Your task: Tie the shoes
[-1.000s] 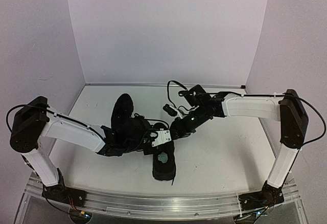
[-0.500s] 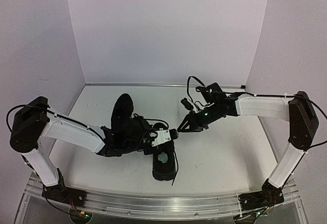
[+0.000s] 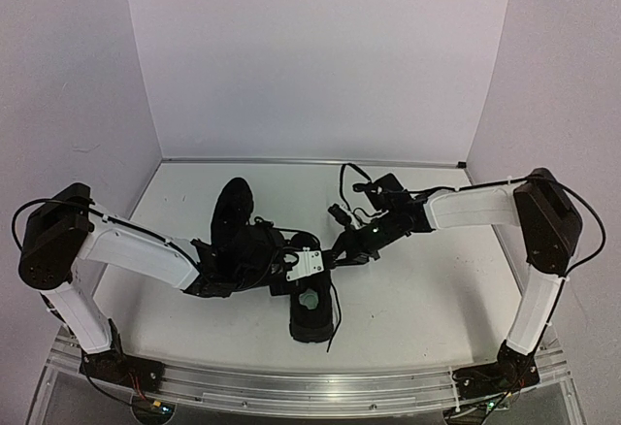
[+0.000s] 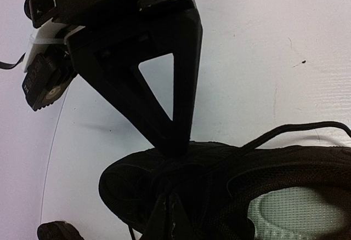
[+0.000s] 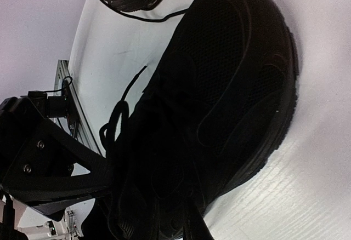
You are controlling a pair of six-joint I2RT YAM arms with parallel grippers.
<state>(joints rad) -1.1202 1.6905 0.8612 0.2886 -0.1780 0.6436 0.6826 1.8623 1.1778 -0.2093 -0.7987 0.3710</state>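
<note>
Soft, even overhead lighting. The plain pale walls (image 3: 320,56) take a lilac cast, and the matte white tabletop (image 3: 437,289) shows only faint, blurred shadows. In the wrist views the black mesh low-top sneaker (image 5: 230,75) reads nearly as silhouette, underexposed; nearest parts are soft-focused, and the table's edges bow outward.

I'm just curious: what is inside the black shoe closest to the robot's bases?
A pale insole patch shows through the opening of the near shoe. Toward the toe, the inside is covered by the shoe's own top and laces.
</note>
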